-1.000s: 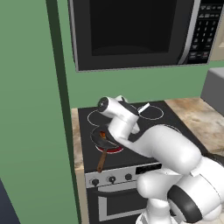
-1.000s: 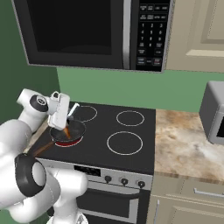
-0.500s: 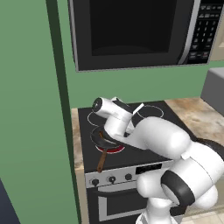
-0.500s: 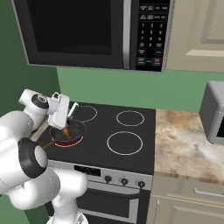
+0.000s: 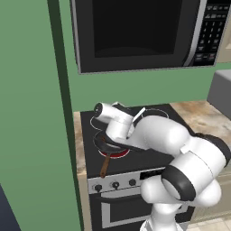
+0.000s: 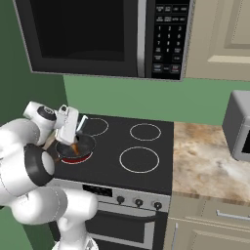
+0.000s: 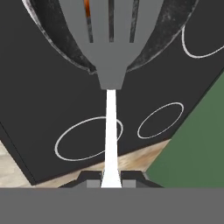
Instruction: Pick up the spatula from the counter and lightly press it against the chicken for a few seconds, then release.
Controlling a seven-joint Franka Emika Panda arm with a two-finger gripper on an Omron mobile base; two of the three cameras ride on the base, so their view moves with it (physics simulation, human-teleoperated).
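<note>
My gripper (image 7: pixel 111 181) is clamped on the spatula (image 7: pixel 109 39). The thin white handle runs straight up from btwn my two tips, w/ a tip tight on each side. The grey slotted blade is at the far end, directly ahead of the tips, over the dark pan (image 6: pixel 87 144). That pan sits on the front-left burner of the stove (image 6: pixel 112 141), on a red-glowing ring, w/ its brown handle sticking out toward the front edge. In the right base view my hand angles down over the pan and a short white bit of spatula handle pokes up behind it.

The chicken (image 6: pixel 74 148) shows as a small orange piece in the pan, just under my hand. In the hand view the blade covers nearly all of it, w/ only an orange sliver showing thru one slot at the top edge. Can't tell if the blade actually touches the meat or sits just above it. The pan's far rim is cut off at the top of the hand view. In the left base view my own forearm blocks the fingertips and most of the pan's inside, so only the near rim, red ring and handle show there.
</note>
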